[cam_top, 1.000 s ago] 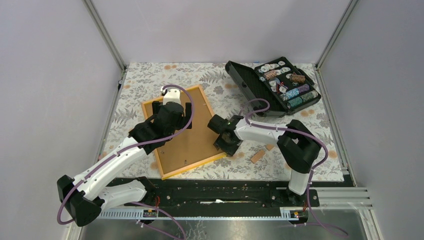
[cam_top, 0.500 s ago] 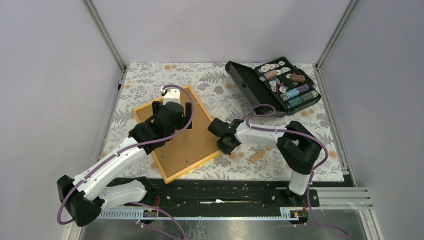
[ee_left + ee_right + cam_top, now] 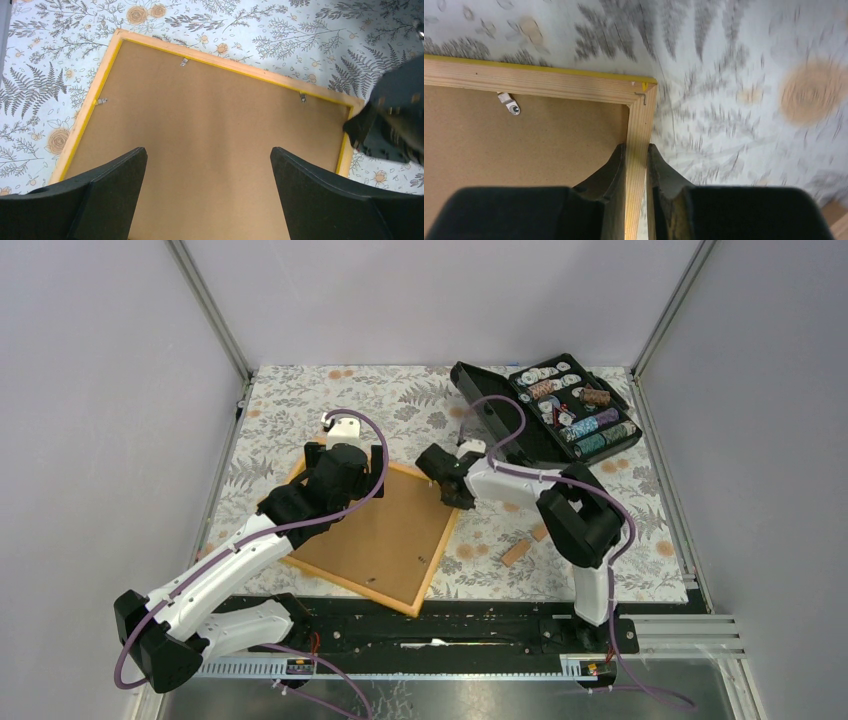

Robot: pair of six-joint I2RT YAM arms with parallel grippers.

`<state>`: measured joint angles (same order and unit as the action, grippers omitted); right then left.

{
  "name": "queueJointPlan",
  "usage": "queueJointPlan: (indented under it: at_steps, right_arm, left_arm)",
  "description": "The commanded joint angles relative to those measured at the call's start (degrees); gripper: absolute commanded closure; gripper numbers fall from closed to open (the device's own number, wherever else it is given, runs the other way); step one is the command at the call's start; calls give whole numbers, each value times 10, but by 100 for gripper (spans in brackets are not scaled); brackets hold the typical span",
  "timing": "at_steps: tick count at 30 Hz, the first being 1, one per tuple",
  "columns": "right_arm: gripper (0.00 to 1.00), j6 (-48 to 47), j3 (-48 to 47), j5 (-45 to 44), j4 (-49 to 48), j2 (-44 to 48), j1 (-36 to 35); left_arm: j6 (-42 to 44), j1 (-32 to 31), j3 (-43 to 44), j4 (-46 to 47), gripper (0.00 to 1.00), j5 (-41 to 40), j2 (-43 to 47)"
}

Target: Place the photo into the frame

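Note:
The frame [image 3: 385,540] lies back up on the floral cloth, its brown board showing inside the orange-yellow border. My right gripper [image 3: 452,495] is shut on the wooden border [image 3: 640,115] just below the frame's right corner, one finger on the board side and one outside, with the gripper's [image 3: 636,146] tips pinching the rail. My left gripper [image 3: 207,150] hangs wide open above the middle of the board [image 3: 210,115], touching nothing; in the top view this gripper [image 3: 347,462] covers the frame's far corner. The photo is out of view.
An open black case of chips [image 3: 560,410] stands at the back right. Two small wooden blocks [image 3: 515,552] [image 3: 540,533] lie right of the frame. Small metal clips [image 3: 184,62] sit along the frame's inner edge. The right gripper [image 3: 392,125] shows at the left wrist view's right edge.
My right gripper closed on the frame's border and moved away from the bases, swinging the frame counter-clockwise on the cloth. The left gripper stayed open in place.

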<state>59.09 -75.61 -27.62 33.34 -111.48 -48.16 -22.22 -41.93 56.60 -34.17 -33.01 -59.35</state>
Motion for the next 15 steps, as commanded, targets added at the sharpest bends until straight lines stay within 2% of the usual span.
queueJointPlan:
  at_steps: [1,5,7,10,12,15]
  right_arm:
    - [98,-250,-63,-5,-54,-37,40]
    - [91,-343,-117,21,-76,-70,53]
    - [73,-358,-144,31,-62,-81,62]
    - [37,-346,-159,62,-28,-76,62]
    - [26,-324,-134,122,-32,-56,61]
    - [19,-287,-48,200,-79,-2,46]
  left_arm:
    - [8,-1,3,16,1,-3,5]
    - [8,-1,3,16,1,-7,5]
    - [8,-1,3,16,1,-7,3]
    - [8,0,3,16,1,-5,1]
    - [9,0,4,16,1,-6,-1]
    - [9,0,4,16,1,-4,-3]
